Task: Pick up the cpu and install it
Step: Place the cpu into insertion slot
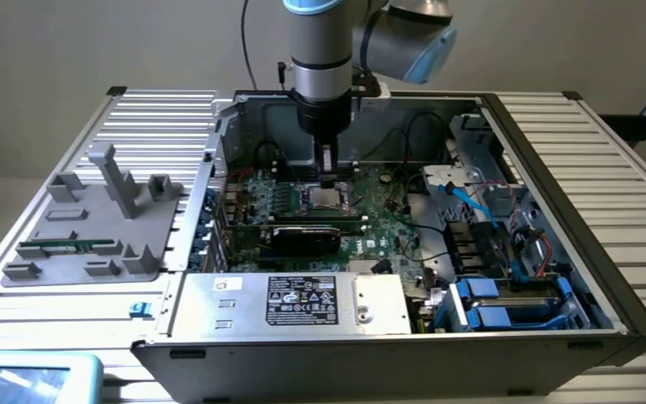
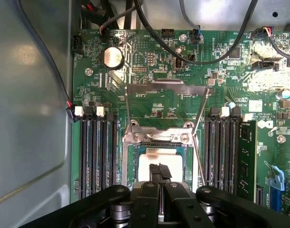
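Observation:
The cpu, a flat chip with a shiny silver top, lies inside the metal-framed socket on the green motherboard. My gripper hangs straight over it, its two black fingertips pressed together with nothing between them, at or just above the chip's top. Whether they touch it I cannot tell. In the exterior view the gripper reaches down into the open computer case, right above the cpu in the socket. The socket's load plate stands swung open beyond the chip.
Dark memory slots flank the socket, with one green memory stick seated. Black cables cross above the board. In the exterior view a grey fixture tray sits at the left, and a power supply and drive bays sit at the front.

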